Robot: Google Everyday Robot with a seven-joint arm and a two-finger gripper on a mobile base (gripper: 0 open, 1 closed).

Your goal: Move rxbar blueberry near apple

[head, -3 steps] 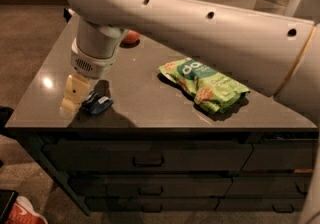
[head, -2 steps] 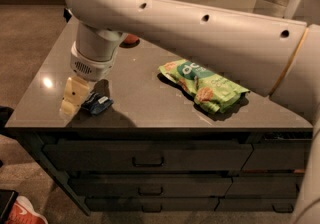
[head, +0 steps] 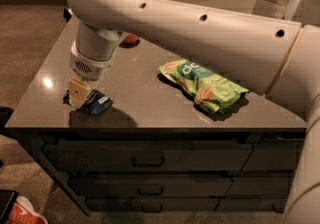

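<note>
The rxbar blueberry (head: 98, 103), a small flat dark blue wrapped bar, lies on the grey counter (head: 145, 103) near its front left corner. My gripper (head: 77, 94) points down from the white wrist and sits right on the bar's left end, covering that part of it. The apple (head: 131, 39) is at the back of the counter, mostly hidden behind my arm; only a red-orange sliver shows. My big white arm (head: 200, 33) stretches across the view from the right.
A green snack bag (head: 202, 85) lies on the counter right of the middle. The counter has drawers (head: 147, 160) below its front edge. A red shoe (head: 22, 213) is on the floor at the lower left. Jars stand at the back right.
The gripper has moved down a little and partly closed at the left end of the bar, and the bar and bag lie where they were.
</note>
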